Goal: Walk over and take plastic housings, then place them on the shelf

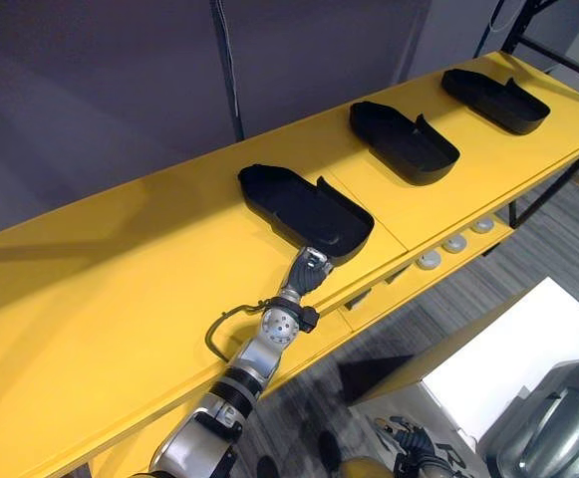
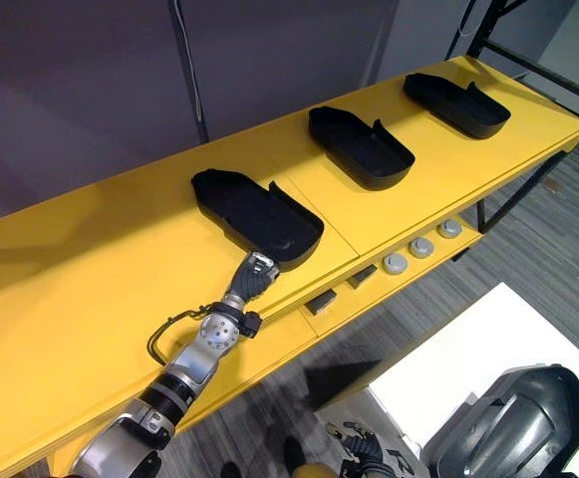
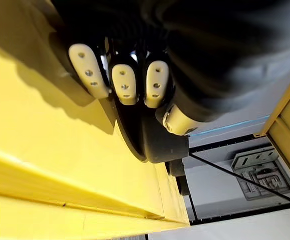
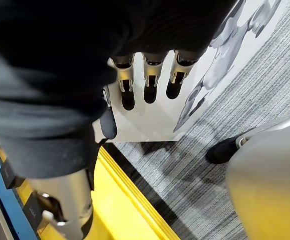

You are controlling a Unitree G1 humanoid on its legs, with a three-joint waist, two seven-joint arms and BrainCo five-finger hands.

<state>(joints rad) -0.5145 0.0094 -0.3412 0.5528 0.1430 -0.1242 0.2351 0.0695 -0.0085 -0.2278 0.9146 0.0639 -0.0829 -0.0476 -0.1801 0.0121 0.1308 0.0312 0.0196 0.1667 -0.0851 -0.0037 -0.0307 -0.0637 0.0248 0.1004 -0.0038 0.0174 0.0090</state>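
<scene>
Three black plastic housings lie in a row on the yellow shelf (image 1: 120,289). My left hand (image 1: 309,270) has hold of the near end of the closest housing (image 1: 304,207), which rests flat on the shelf top. In the left wrist view its fingers (image 3: 125,83) curl over the housing's rim (image 3: 152,140) while the thumb presses from the other side. The middle housing (image 1: 405,141) and the far housing (image 1: 495,99) lie untouched further right. My right hand (image 4: 149,82) hangs low beside the shelf's edge, fingers straight, holding nothing.
A lower yellow ledge below the shelf front carries several round white pieces (image 1: 454,244). A white box (image 1: 513,363) with a grey container (image 1: 558,423) on top stands on the striped grey floor at the lower right. A dark wall runs behind the shelf.
</scene>
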